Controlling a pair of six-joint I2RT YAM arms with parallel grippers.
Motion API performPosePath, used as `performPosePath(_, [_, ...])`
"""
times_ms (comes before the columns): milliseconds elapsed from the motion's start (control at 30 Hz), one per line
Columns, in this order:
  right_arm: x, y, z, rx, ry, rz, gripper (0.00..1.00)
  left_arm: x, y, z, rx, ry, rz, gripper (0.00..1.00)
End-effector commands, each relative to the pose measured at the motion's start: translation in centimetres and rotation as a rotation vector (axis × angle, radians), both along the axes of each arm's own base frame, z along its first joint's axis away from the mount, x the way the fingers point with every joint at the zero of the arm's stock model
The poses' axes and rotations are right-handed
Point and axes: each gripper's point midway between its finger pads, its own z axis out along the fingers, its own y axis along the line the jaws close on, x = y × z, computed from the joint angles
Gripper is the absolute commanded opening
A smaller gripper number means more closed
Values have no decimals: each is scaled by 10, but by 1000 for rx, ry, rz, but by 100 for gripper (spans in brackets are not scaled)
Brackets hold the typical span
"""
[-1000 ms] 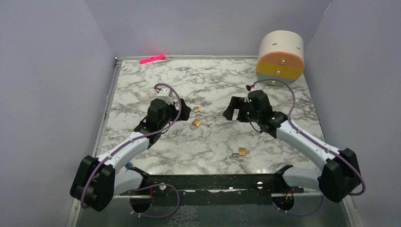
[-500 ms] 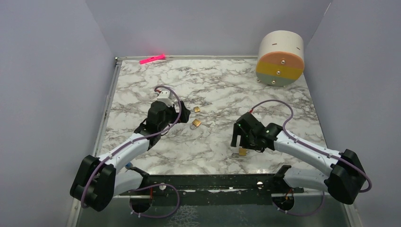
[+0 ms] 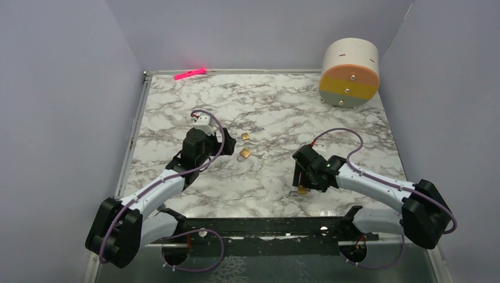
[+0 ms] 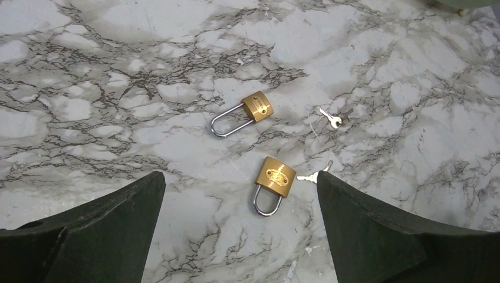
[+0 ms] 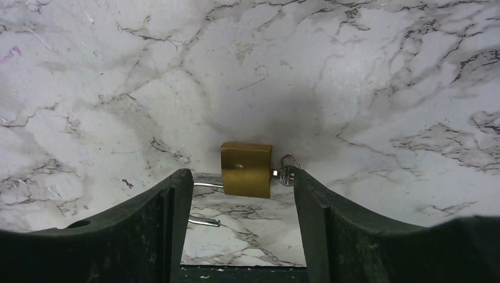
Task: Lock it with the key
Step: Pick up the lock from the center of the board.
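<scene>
A small brass padlock (image 5: 246,169) lies near the table's front edge, its silver shackle (image 5: 206,204) swung open to the left. A tiny silver key (image 5: 286,175) sticks out of its right side. My right gripper (image 5: 242,177) is low over this padlock (image 3: 302,190), open, one finger on each side of it. The right finger (image 5: 312,200) is next to the key's head. My left gripper (image 4: 240,175) is wide open above two more padlocks (image 4: 257,107) (image 4: 275,175). Two loose keys (image 4: 329,117) (image 4: 312,175) lie beside them.
A round white, orange, yellow and grey-green drum (image 3: 349,72) stands at the back right. A pink marker (image 3: 190,73) lies at the back edge. The black front rail (image 3: 259,227) runs just below the right gripper (image 3: 302,183). Grey walls close in on three sides.
My right arm swung from mid-table back toward the front edge and came down over the padlock, its jaws narrowing. The left arm barely shifted and stayed wide open.
</scene>
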Motion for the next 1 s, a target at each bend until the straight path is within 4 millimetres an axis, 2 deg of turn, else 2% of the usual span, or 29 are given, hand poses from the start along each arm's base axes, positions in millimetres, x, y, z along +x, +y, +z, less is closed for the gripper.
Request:
performPosePath(0, [11, -3, -3, -31, -47, -13, 67, 3, -1, 1, -7, -14, 2, 99])
performPosePath(300, [-4, -1, -21, -20, 34, -16, 66, 2, -2, -4, -2, -1, -2, 99])
performPosePath(567, [-18, 2, -28, -3, 117, -44, 56, 0, -1, -8, -2, 6, -1, 99])
performPosePath(667, [-21, 3, -31, -16, 155, -44, 55, 0, -1, -9, -1, 9, -1, 99])
performPosePath(967, [-20, 4, -41, -39, 171, -12, 30, -3, 2, -11, 10, 13, 3, 99])
